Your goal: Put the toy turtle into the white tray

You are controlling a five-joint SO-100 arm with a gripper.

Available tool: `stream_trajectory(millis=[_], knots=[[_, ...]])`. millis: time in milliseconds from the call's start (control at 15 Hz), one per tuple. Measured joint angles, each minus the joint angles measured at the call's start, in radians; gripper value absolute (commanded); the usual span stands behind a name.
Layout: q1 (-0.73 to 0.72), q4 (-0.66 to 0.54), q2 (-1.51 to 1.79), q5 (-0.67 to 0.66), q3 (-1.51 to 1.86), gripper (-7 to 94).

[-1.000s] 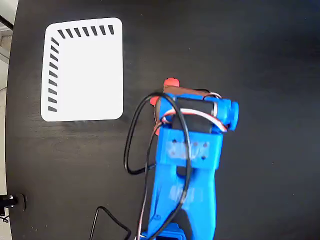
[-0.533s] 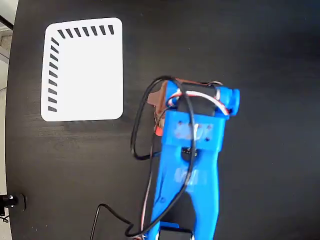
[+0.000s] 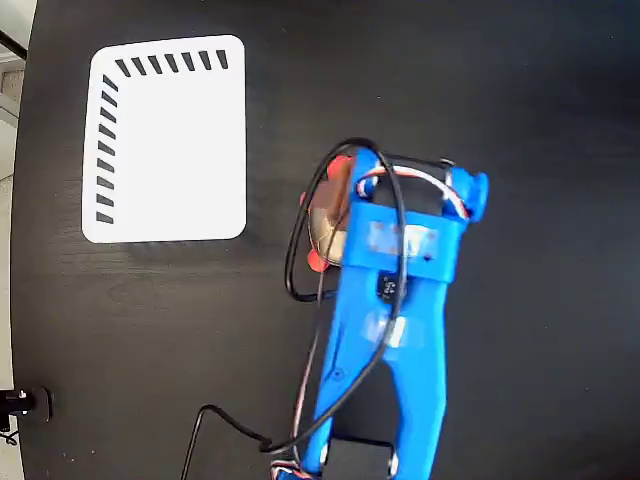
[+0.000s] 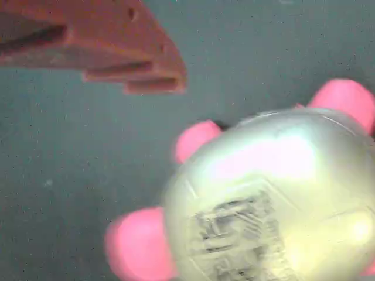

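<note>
Near the middle of the black table (image 3: 520,90), the toy turtle (image 3: 325,215) sits half tucked under my blue arm (image 3: 385,340), well apart from the white tray (image 3: 165,140) at the upper left of the fixed view. In the wrist view the shell fills the lower right, with one red finger (image 4: 117,47) standing clear above it at the upper left and a band of bare table between them; I see no second finger, so I cannot tell how wide the gripper (image 3: 335,205) stands or whether anything is pinched.

My worry is the domed, shiny shell: if the visible finger closes on that curve off-centre, the turtle could squirt sideways or spin rather than seat. The looping black cable (image 3: 300,250) hangs just beside the toy and might nudge it.

Compared with a second ago, the arm has swung slightly to the right and pushed further up the picture, and more of the beige shell now shows at its left edge. The tray has not moved.
</note>
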Motion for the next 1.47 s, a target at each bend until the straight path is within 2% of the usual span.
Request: stream_trajectory(millis=[667, 1267, 1400, 1467], knots=[[-0.025, -0.187, -0.040, 0.000, 0.178, 53], [-0.034, -0.310, -0.038, -0.002, 0.287, 53], [-0.034, -0.322, -0.034, -0.002, 0.293, 51], [-0.034, -0.324, -0.035, -0.002, 0.293, 45]])
